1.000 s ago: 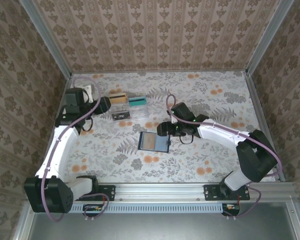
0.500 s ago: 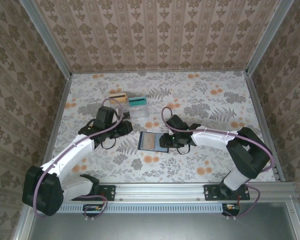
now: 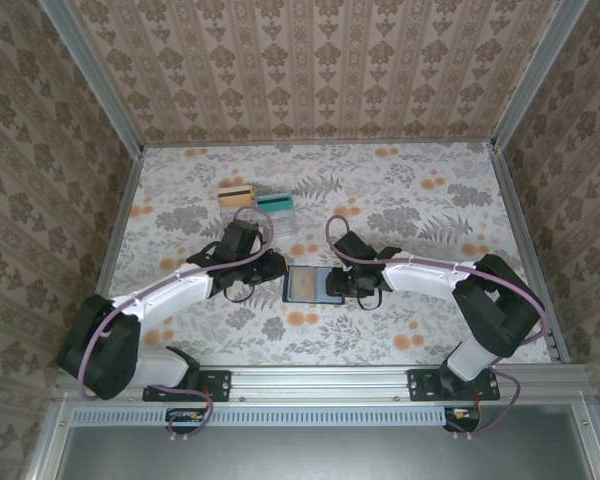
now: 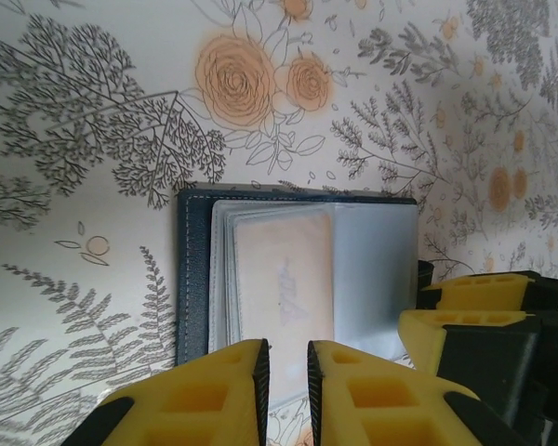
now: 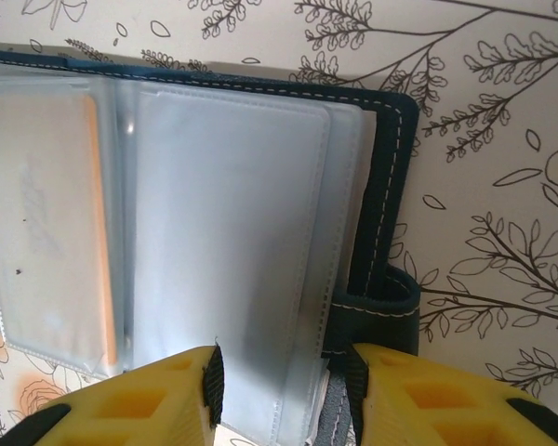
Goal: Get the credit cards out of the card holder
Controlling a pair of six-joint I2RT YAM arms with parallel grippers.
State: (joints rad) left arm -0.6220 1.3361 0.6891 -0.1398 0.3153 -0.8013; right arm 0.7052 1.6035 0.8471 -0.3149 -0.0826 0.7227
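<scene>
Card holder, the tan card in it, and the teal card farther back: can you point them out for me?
card holder (image 4: 193, 279): left wrist view, navy left border
tan card (image 4: 284, 279): left wrist view, its middle, under the sleeve
teal card (image 3: 275, 203): top view, its middle

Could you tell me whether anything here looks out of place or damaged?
Nothing stands out: the card holder lies open and flat on the table, with a tan card sitting straight in its clear pocket.

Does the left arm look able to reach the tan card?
Likely yes: the left claw is at the edge of the open holder, right by the tan card in its pocket, and the right claw is over the other page, clear of it.
</scene>
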